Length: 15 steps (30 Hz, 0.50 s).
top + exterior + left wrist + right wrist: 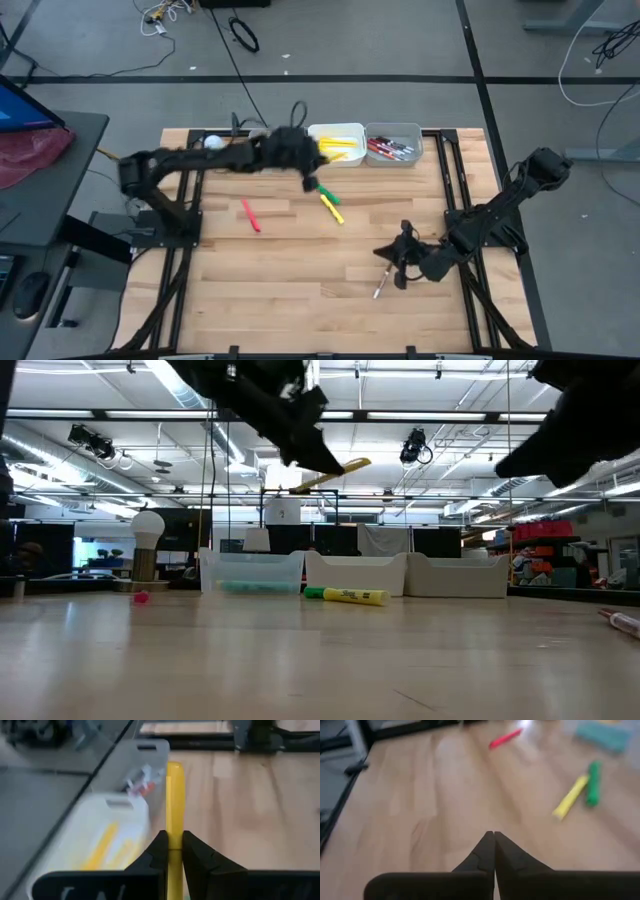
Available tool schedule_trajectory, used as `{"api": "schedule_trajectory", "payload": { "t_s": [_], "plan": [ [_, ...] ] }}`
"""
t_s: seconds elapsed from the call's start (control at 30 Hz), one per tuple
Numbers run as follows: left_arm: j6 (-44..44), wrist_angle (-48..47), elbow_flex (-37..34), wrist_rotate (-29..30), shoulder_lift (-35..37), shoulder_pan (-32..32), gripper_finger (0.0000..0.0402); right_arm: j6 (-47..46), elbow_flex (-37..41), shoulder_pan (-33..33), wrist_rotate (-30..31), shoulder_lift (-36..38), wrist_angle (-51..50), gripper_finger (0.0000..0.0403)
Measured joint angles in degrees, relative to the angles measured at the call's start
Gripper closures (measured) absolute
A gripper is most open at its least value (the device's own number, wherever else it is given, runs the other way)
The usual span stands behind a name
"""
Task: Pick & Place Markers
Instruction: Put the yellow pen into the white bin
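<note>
My left gripper [312, 172] hovers at the near edge of the white bin [337, 131], shut on a yellow marker [174, 795]. That bin holds yellow markers [102, 845], and the clear bin [393, 130] beside it holds red ones [390, 150]. Lying flat on the table are a yellow marker [332, 208], a green one [325, 190], a red one [250, 215] and a pale one [380, 286]. My right gripper [494, 840] is shut and hangs over the table's right near part, just beyond the pale marker. My left gripper pinches the yellow marker between its two fingers [159, 847]. The marker's free length [174, 780] sticks out forward past the fingertips, lying along them. It is lifted clear of the table and tilted, as the low view [332, 474] shows, above the bins.
A third clear bin [250, 572] with teal contents stands left of the white one at the far edge. A white bulb-shaped object [212, 142] sits at the far left corner. Black frame rails [452, 180] run along both table sides. Bare wood [300, 270] lies in the near middle.
</note>
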State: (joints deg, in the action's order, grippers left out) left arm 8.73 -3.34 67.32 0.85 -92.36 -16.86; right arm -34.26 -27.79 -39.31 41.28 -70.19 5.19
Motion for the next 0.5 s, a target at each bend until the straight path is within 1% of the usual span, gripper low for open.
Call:
{"api": "schedule_trajectory", "payload": {
  "t_s": [0.1,0.2,0.23,0.3,0.4,0.5],
  "plan": [
    [7.87,0.26,7.24,-6.18,-6.85,-4.18,0.0366,1.36,0.07,1.09,3.95,-0.02,1.05,0.0399],
    [12.86,0.06,14.61,-10.61,-14.67,-7.22,0.0366,1.60,0.09,2.77,4.74,-0.04,2.28,0.0399],
    [13.62,-1.46,16.68,-11.58,-16.91,-8.19,0.0366,1.55,0.06,3.27,4.62,-0.04,2.85,0.0399],
    [14.78,-2.12,21.36,-11.86,-21.78,-9.96,0.0366,0.57,0.07,3.80,4.43,-0.04,2.91,0.0399],
    [16.35,-7.35,27.02,-11.52,-27.31,-12.73,0.0364,-0.40,0.07,3.93,4.15,-0.04,3.50,0.0399],
    [17.92,-13.39,31.24,-11.37,-31.51,-15.17,0.0360,-0.72,0.06,3.93,4.13,-0.04,4.11,0.0399]
  ]
}}
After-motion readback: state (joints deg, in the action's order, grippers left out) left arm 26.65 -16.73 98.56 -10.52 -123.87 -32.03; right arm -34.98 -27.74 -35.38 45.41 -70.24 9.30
